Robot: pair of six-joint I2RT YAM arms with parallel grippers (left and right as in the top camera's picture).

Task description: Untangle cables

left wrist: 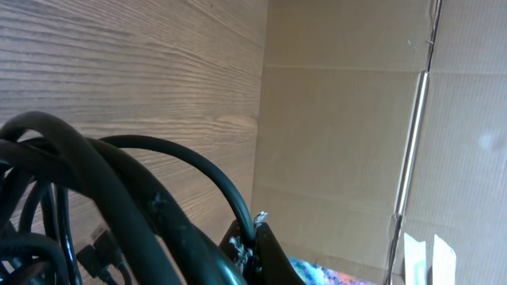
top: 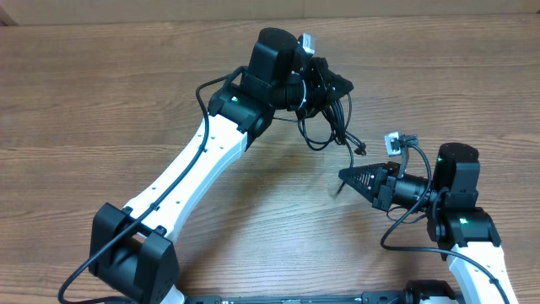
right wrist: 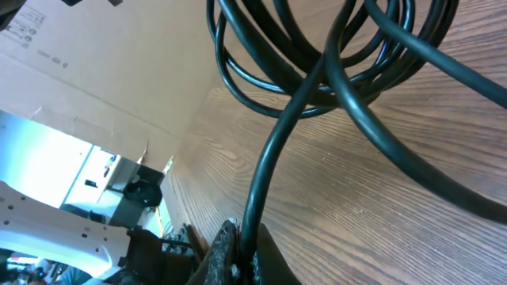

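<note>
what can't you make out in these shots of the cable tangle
Overhead: number of cables in the bundle; strands too thin, overlapping, top hidden under the left gripper.
Left wrist: where the cables end; cut off by left and bottom edges.
Right wrist: most of the right gripper; cut off by bottom edge.
Overhead: plug type; too small.

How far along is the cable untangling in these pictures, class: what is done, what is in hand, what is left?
Done: little, no cable lies apart on the table. In hand: the left gripper is shut on the bunched cables; the right gripper pinches one strand. Left: the loops cross each other in the right wrist view, so nearly all separating remains.
</note>
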